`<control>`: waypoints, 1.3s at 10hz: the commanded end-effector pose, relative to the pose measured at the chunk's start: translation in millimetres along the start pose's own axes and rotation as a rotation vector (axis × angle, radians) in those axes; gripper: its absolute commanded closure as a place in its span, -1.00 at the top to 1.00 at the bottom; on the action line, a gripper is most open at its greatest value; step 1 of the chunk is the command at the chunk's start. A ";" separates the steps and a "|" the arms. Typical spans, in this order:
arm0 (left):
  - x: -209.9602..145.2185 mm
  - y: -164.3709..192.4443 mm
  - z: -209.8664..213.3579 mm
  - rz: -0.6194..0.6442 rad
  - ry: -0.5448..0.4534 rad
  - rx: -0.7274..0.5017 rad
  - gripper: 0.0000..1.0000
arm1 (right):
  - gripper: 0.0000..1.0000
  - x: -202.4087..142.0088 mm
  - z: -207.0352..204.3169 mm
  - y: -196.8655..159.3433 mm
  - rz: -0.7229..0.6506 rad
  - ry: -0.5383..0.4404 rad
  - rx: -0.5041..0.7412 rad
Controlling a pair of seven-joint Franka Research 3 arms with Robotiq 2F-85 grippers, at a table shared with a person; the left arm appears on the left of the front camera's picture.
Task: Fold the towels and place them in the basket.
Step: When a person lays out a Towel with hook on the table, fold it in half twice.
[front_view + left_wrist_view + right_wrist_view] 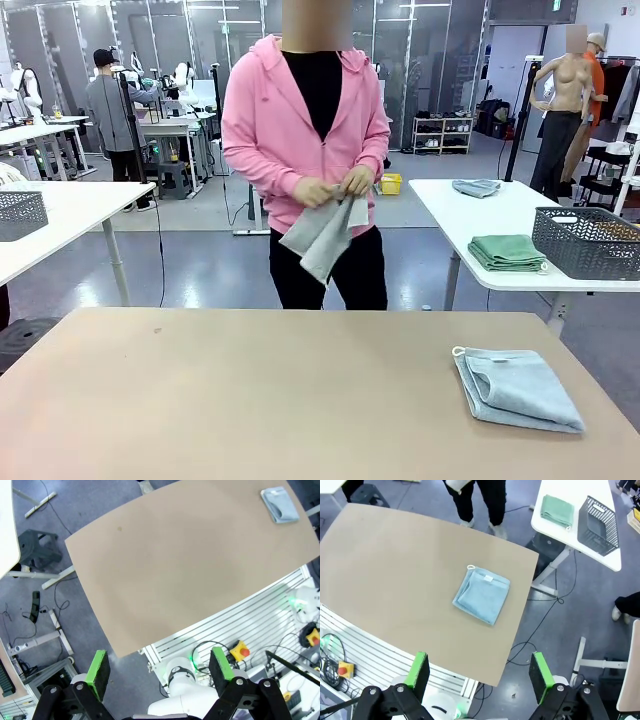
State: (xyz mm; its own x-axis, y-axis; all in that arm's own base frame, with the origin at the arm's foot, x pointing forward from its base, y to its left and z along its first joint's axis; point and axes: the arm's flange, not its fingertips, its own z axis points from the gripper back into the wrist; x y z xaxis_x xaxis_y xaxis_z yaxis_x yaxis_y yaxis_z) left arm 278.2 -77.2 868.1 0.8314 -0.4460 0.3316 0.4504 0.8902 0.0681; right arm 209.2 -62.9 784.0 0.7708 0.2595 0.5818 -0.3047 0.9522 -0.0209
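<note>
While left claw [160, 670] and right claw [479, 672] gape, one blue towel [518, 388] lies, one pale towel [322, 235] hangs

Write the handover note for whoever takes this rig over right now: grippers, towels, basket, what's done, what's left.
Left gripper: open, empty, high above the tan table.
Right gripper: open, empty, high above the same table.
Light blue towel: lies folded on the table's right side, about midway between the robot's edge and the person's.
Pale towel: hangs from the person's hands at the far side, off the table.
Dark grey mesh basket: on the white side table at right, beside a folded green towel.
Done: the blue towel looks folded.
Left: fold the pale towel, then put both in the basket.
</note>
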 end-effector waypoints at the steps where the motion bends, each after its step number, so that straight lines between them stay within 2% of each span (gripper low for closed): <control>1: -4.4 0.2 0.3 -0.010 0.001 0.000 1.00 | 1.00 -0.1 1.1 -1.1 -0.010 0.002 -0.013; 13: -4.4 0.2 0.3 -0.010 0.001 0.000 1.00 | 1.00 -0.1 1.1 -1.1 -0.010 0.002 -0.013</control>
State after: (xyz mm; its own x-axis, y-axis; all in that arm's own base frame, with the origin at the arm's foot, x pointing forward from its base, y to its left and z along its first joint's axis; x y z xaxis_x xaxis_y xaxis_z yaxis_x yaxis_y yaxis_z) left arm 278.2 -77.2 868.1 0.8314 -0.4460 0.3316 0.4504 0.8902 0.0681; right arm 209.2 -63.6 783.9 0.7717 0.2599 0.5804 -0.3027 0.9528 -0.0241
